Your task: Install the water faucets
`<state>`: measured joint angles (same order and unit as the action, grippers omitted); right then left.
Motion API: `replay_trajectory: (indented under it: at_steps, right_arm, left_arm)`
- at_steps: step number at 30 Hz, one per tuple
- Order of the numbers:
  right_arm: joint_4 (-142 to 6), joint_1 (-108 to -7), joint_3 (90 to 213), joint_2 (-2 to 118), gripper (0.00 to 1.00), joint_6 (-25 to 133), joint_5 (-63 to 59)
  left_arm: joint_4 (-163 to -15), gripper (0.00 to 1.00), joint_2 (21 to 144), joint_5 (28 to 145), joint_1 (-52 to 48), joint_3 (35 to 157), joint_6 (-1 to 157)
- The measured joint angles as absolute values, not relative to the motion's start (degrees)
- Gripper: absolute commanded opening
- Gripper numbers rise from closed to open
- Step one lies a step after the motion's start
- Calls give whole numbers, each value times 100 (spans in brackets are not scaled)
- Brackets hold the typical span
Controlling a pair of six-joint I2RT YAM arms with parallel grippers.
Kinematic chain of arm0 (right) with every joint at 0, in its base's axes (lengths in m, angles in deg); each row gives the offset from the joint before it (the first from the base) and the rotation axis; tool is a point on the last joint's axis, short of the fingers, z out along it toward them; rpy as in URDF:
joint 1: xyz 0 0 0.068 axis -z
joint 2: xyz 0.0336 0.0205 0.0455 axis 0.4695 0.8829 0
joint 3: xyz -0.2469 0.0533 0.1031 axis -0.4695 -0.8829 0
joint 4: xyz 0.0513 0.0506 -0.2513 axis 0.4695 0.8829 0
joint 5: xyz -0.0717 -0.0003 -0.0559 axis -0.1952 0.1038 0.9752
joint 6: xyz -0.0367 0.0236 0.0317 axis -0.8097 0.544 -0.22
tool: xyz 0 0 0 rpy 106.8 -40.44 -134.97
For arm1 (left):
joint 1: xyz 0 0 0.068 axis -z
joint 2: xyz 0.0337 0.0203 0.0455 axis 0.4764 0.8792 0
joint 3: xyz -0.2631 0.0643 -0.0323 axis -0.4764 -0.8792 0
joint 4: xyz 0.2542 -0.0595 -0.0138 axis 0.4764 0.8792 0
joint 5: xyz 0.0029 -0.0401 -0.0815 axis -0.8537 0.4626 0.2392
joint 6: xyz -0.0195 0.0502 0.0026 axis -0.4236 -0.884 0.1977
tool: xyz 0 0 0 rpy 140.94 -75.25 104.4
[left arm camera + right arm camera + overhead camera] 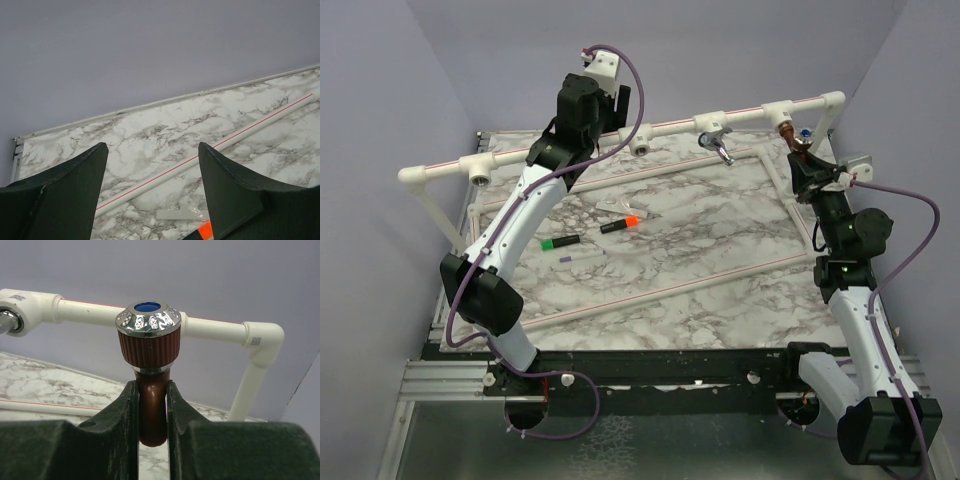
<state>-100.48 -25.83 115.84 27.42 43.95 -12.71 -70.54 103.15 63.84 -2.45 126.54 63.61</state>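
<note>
Left pincer [152, 150]: raised above desk [700, 260], jaws apart, empty. Mid-desk: green-capped marker [560, 242], orange-capped marker [620, 223]. Chrome faucet [718, 145] hangs from white pipe rail [670, 123], mid-span. Right pincer [151, 390] clamped on copper faucet [150, 345] by rail's right end; whether seated in fitting, cannot tell.

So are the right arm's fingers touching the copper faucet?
Touching. The right wrist view shows both right fingers clamped against the copper faucet at its stem, no gap on either side.

walls [380, 80]: plain lavender | table [720, 240]: white-grey marble top | light: soft, even
</note>
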Motion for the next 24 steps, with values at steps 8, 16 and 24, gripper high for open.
replay_trajectory:
  at_steps: [8, 16, 24]
  right_arm:
    - [-10362, -2574, 11400, 2737, 1, 5265, -1127]
    - [-10452, -2574, 11380, 2792, 1, 6222, -908]
    - [-10424, -2567, 11380, 2823, 1, 7285, -618]
  left_arm:
    - [-7054, 75, 10317, 6386, -245, 12654, 6361]
    - [-7054, 75, 10317, 6386, -245, 12654, 6361]
    - [-7058, 75, 10319, 6386, -245, 12654, 6361]
